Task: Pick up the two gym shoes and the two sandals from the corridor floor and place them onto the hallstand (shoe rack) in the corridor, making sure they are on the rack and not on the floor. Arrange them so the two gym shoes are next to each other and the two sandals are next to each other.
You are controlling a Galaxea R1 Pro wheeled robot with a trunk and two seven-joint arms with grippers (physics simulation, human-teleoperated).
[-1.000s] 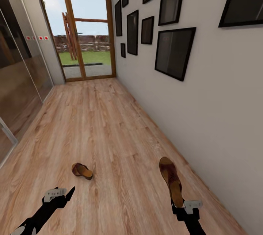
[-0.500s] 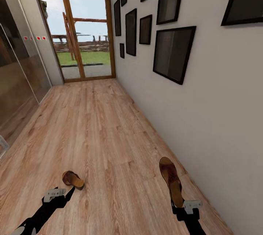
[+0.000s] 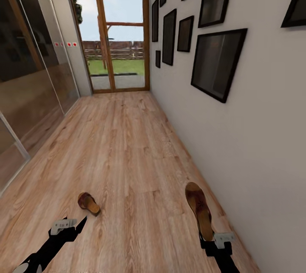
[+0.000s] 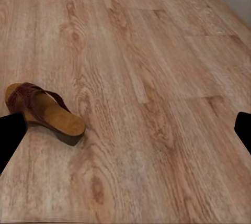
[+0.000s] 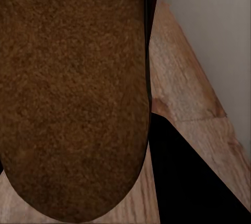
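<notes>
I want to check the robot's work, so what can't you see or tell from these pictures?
- Right gripper: in the head view, the held sandal covers its fingertips.
- Right wrist view: that sandal's sole blocks most of the floor beyond.
- Left gripper: in the left wrist view, its fingers are cut off by the picture's edges.
- Second sandal: too small in the head view to show its strap pattern.
</notes>
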